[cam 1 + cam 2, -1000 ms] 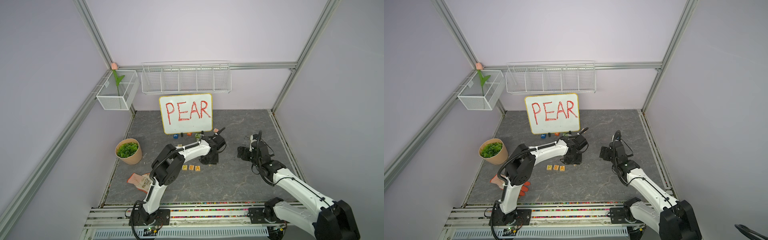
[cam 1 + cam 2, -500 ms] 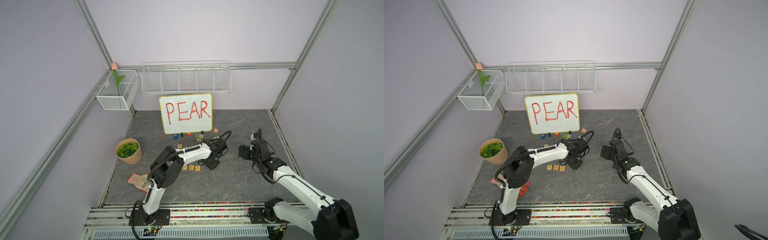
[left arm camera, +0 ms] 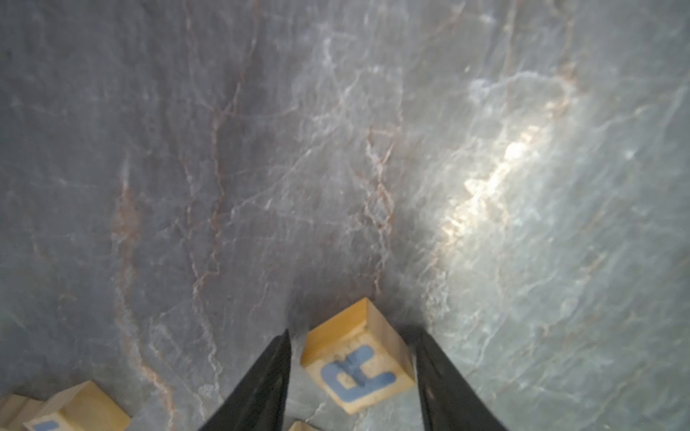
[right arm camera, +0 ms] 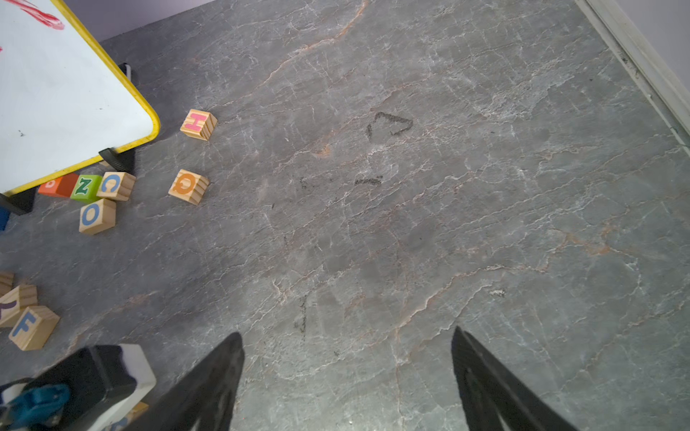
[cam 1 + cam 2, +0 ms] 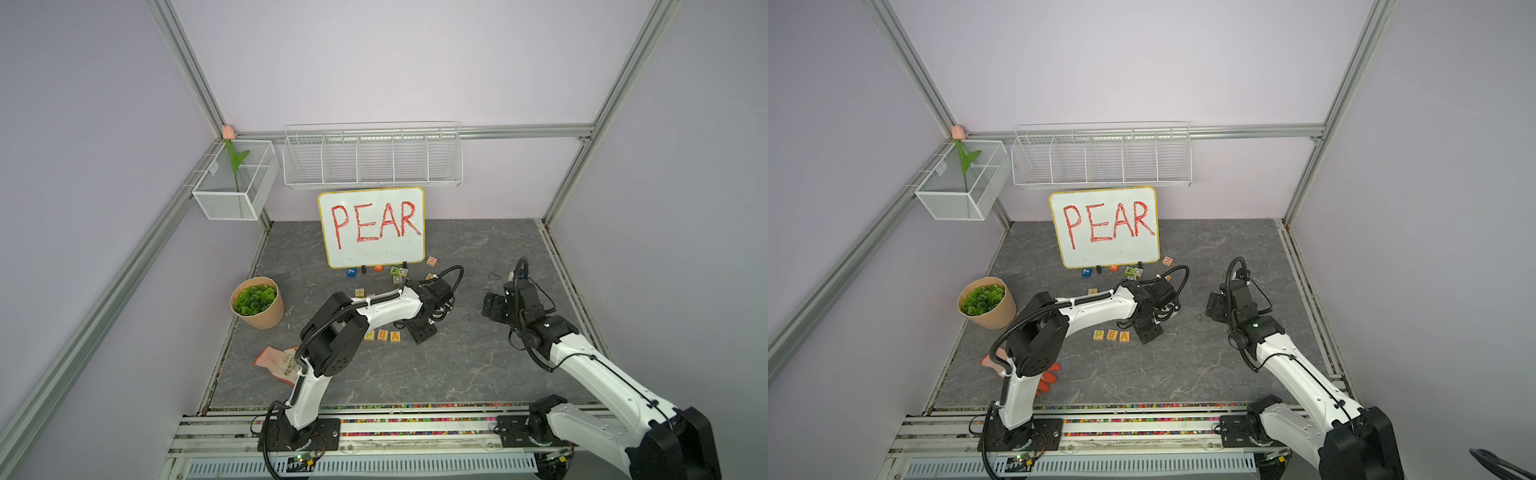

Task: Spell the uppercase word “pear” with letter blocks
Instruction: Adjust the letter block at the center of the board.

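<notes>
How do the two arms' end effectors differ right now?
The left end effector straddles a blue-lettered block; the right end effector has only bare table between its fingers. The left sits low; the right hangs higher. The right's jaws look wider than the left's. Both are open, with black fingers.

Both arms share one build: glossy white shells on the long links and matte black housings at the joints. The left arm (image 5: 386, 309) carries a ribbed black conduit (image 5: 1017, 323) along its length and a thin black cable loop (image 5: 461, 276) at the wrist. The right arm (image 5: 590, 370) has a similar loop at its wrist and a small green light (image 5: 1255, 325) on a black joint. Each stands on a black base plate (image 5: 328, 430) with bright screw heads. A small circuit board (image 5: 303, 458) with coloured wires sits by the left one. The left tool (image 3: 353, 331) and the right tool (image 4: 347, 333) have flat, black, tapering fingers (image 4: 209, 384).
</notes>
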Action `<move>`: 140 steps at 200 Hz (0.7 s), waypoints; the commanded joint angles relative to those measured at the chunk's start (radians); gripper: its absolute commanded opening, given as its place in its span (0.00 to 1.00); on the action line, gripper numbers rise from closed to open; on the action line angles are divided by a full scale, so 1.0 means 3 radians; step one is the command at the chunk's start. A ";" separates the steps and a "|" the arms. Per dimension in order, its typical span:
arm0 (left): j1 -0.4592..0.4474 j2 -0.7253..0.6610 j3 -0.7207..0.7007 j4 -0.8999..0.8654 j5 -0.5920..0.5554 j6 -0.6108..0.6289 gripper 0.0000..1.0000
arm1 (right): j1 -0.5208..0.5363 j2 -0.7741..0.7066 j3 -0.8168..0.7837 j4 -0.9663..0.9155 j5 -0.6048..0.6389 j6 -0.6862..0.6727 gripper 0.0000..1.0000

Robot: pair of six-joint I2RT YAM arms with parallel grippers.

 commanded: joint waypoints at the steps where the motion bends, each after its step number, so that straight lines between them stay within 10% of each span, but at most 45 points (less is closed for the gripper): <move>1: -0.0005 0.0013 -0.0104 -0.0015 0.0033 -0.0004 0.59 | -0.0019 -0.0001 0.0103 -0.0054 0.0055 0.0053 0.89; 64: 0.0033 -0.0382 -0.0178 0.0218 0.0278 -0.0811 0.66 | -0.0020 0.0071 0.0067 0.0118 -0.0074 -0.0054 0.89; 140: 0.0225 -0.0738 -0.0226 0.0171 0.0306 -0.3097 0.71 | -0.0028 0.0059 -0.0006 0.0342 -0.0149 -0.0213 0.89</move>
